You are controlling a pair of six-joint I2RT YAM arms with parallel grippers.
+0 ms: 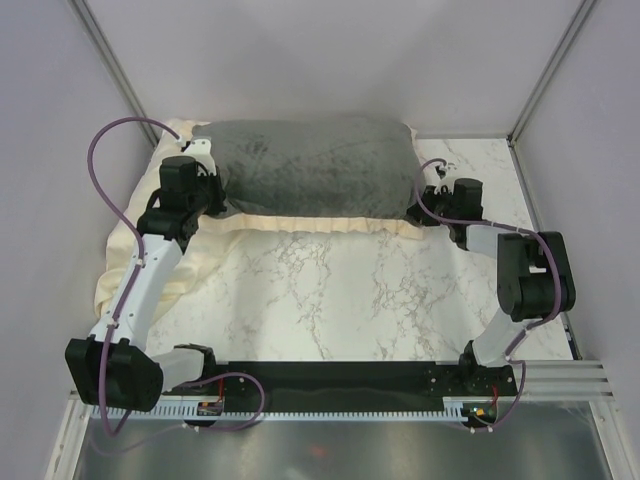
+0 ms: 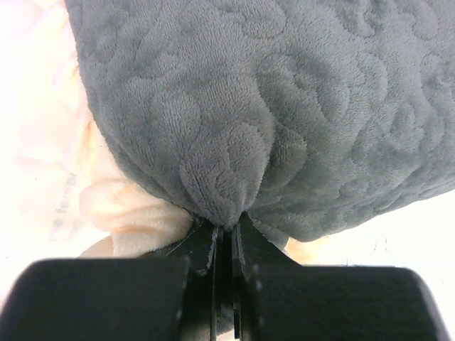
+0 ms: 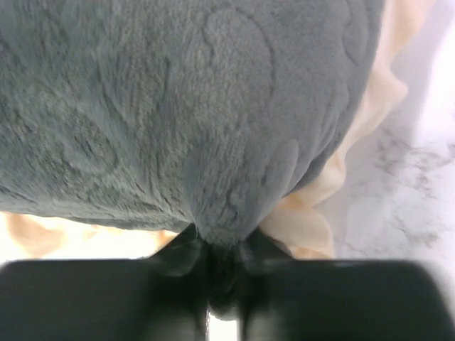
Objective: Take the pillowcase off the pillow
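The pillowcase [image 1: 310, 165] lies across the far side of the table, dark grey face up and plump, with its cream ruffled frill [image 1: 310, 223] along the near edge. The pillow itself is hidden inside it. My left gripper [image 1: 215, 195] is shut on a pinch of grey fabric at the pillowcase's near left corner; in the left wrist view [image 2: 229, 224] the grey plush [image 2: 284, 106] bunches between the jaws. My right gripper [image 1: 425, 205] is closing on grey fabric at the near right corner; the right wrist view [image 3: 226, 245] shows the plush [image 3: 178, 106] between the jaws there.
A flat pale-yellow cloth [image 1: 135, 255] lies under the pillowcase and hangs off the table's left edge. The white marble table [image 1: 350, 290] stretches in front. Grey walls and metal frame posts [image 1: 545, 70] close in the back and sides.
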